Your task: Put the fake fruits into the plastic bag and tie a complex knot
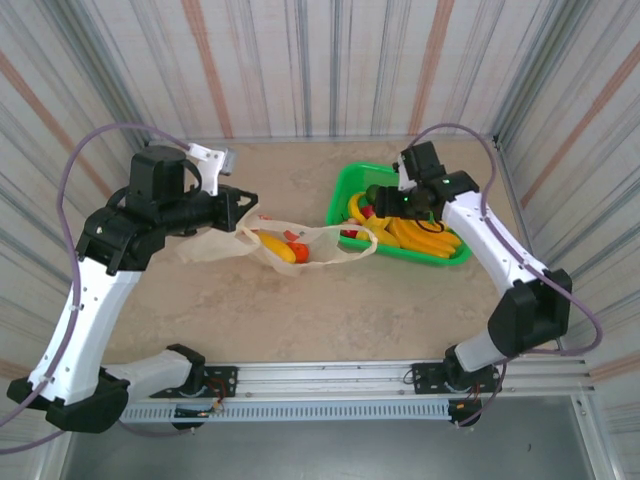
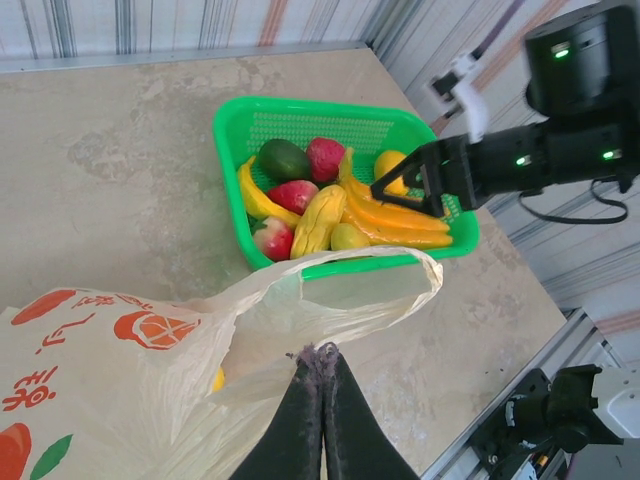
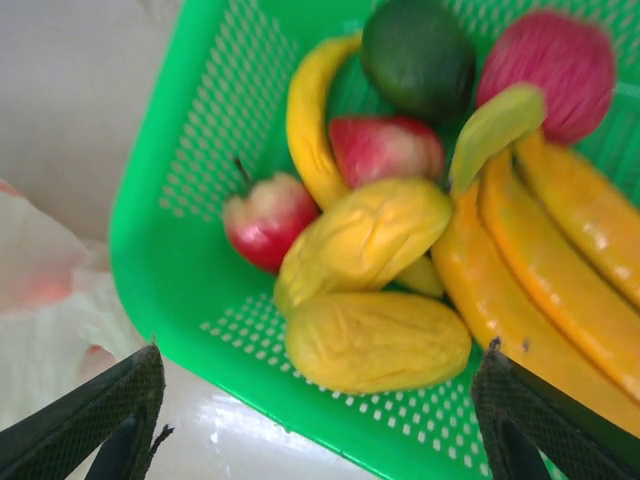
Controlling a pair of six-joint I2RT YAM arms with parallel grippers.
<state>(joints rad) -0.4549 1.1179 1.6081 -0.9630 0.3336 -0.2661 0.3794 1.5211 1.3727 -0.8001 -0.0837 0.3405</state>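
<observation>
While the left gripper clamps the thin cream plastic bag, the right gripper, jaws apart, hovers over glossy toy fruits, likely to grasp one next.

Worktop: beige, marbled, carrying two things.
Green basket: sits on it.
Plastic bag: left of the basket, one handle loop reaching its rim.

fruits in basket, right of bag
</observation>
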